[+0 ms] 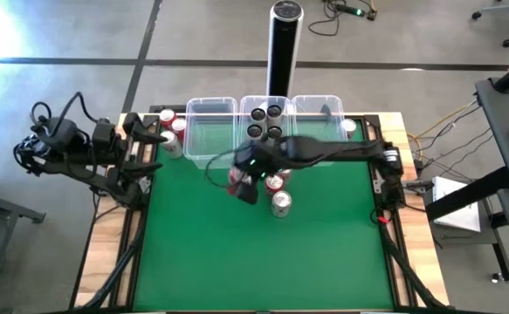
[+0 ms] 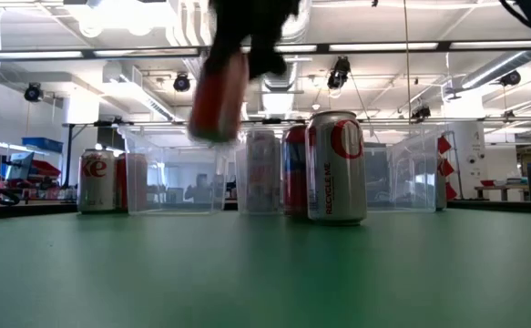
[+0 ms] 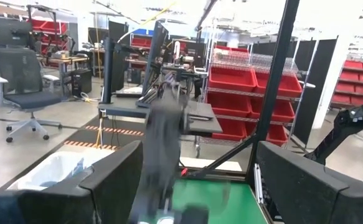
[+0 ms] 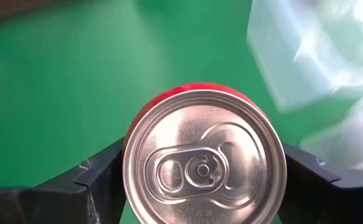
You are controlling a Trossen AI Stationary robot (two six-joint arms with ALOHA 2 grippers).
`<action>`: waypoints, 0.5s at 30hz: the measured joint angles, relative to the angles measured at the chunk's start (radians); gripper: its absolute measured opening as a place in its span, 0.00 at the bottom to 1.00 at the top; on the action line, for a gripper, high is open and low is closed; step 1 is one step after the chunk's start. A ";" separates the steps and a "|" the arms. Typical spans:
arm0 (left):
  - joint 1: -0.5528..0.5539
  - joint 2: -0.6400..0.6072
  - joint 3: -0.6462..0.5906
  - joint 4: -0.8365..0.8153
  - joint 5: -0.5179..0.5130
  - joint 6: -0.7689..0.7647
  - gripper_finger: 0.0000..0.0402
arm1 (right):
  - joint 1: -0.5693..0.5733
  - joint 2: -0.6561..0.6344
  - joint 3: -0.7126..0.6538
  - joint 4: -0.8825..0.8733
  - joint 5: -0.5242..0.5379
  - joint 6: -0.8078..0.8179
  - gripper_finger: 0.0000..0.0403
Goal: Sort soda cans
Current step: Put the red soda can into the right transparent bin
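My right claw [image 4: 200, 180] is closed on a red metal soda can with a silver top [image 4: 201, 163], one finger pressed to each side, holding it lifted clear of the green bench [image 1: 263, 253] in front of the row of clear plastic bins [image 1: 210, 122]. In the low view the held can hangs tilted above the mat. Four dark cans [image 1: 265, 120] sit in the middle bin. A silver-white can [image 2: 336, 168] stands on the bench just beside the held one, with a red can [image 2: 294, 170] behind it. My left claw [image 1: 149, 144] waits at the bench's left edge near more cans [image 1: 170, 131]; I cannot tell how far it is open.
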 joint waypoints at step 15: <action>0.000 0.010 0.000 -0.002 -0.053 0.025 0.75 | -0.214 -0.310 0.040 -0.558 0.448 0.157 0.74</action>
